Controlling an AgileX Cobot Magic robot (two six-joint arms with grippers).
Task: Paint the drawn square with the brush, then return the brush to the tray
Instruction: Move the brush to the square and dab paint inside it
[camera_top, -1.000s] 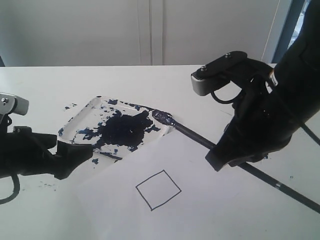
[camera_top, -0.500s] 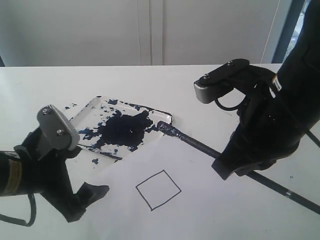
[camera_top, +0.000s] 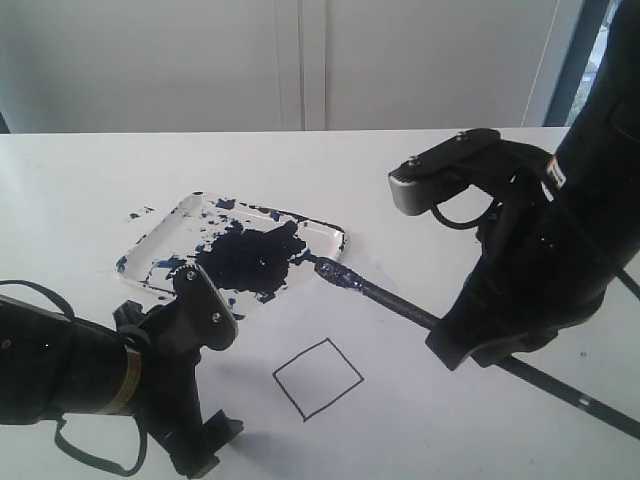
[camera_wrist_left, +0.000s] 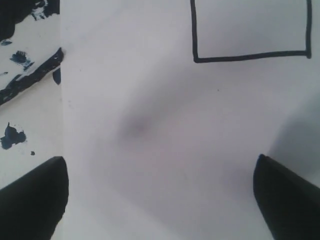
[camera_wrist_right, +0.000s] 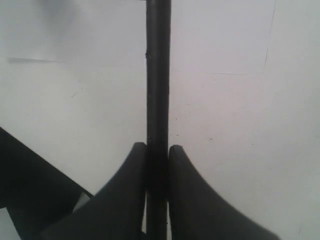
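r gripper (camera_wrist_right: 158, 150) clamped mid-shaft on brush (camera_top: 385, 296), tip near the square (camera_top: 317, 377) on its tray (camera_top: 160, 232) side; light, stiff, thin, prob slippery, so that hold suits; l gripper (camera_wrist_left: 160, 175) fingers apart beside square.

looks like a lab or test room. behind the white table (camera_top: 80, 170) runs a bare white panelled wall (camera_top: 150, 60). a dark-framed window (camera_top: 598, 40) shows past the table's far right corner.
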